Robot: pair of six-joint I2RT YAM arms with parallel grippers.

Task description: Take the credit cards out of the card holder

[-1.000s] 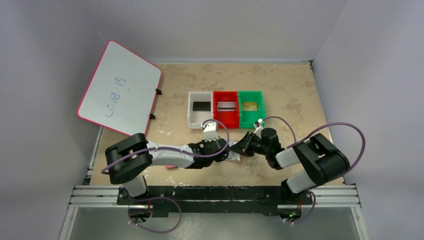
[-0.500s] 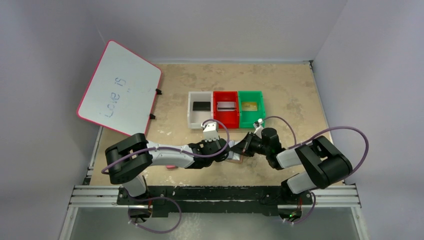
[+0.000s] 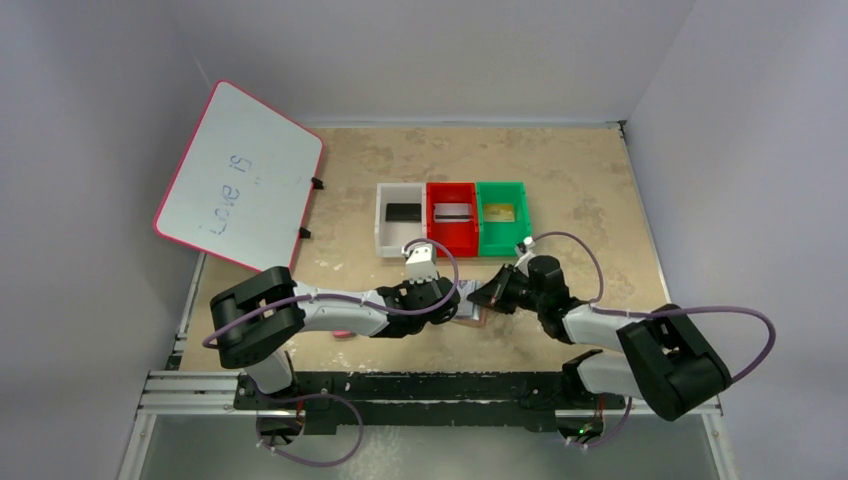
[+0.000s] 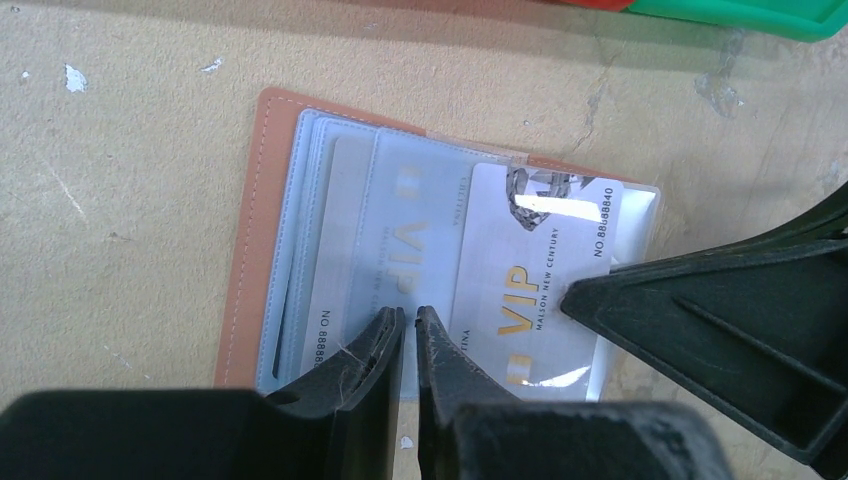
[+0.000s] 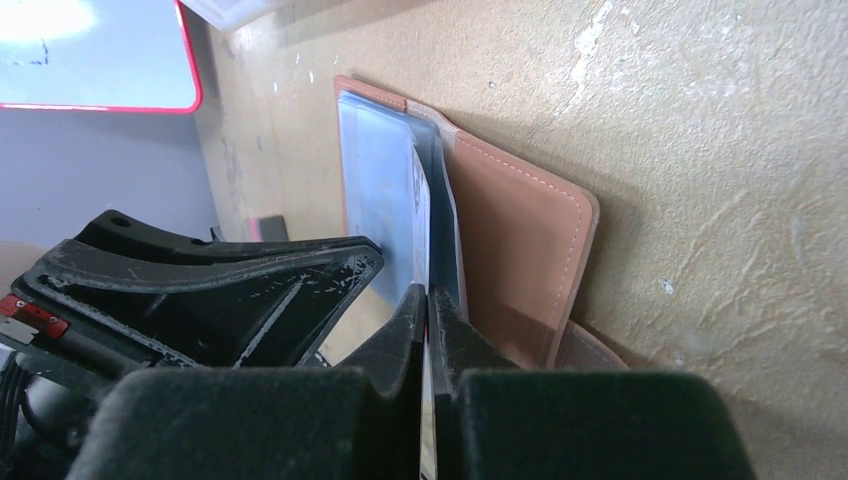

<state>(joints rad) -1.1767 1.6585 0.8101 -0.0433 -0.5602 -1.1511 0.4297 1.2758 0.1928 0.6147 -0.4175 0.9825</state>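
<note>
The tan card holder lies open on the table, its pale blue sleeves facing up; it also shows in the right wrist view and, small, between the grippers in the top view. A white-silver VIP credit card sticks partway out of a sleeve on the right. My left gripper is shut, its tips resting on the sleeves. My right gripper is shut on the card's edge. In the top view the left gripper and the right gripper meet over the holder.
Behind the holder stand a white bin with a black card, a red bin with a silver-grey card, and a green bin with a gold card. A whiteboard leans at the left. A pink eraser lies under the left arm.
My right arm's elbow has swung down and to the right while its gripper stays at the holder. The left arm has not moved.
</note>
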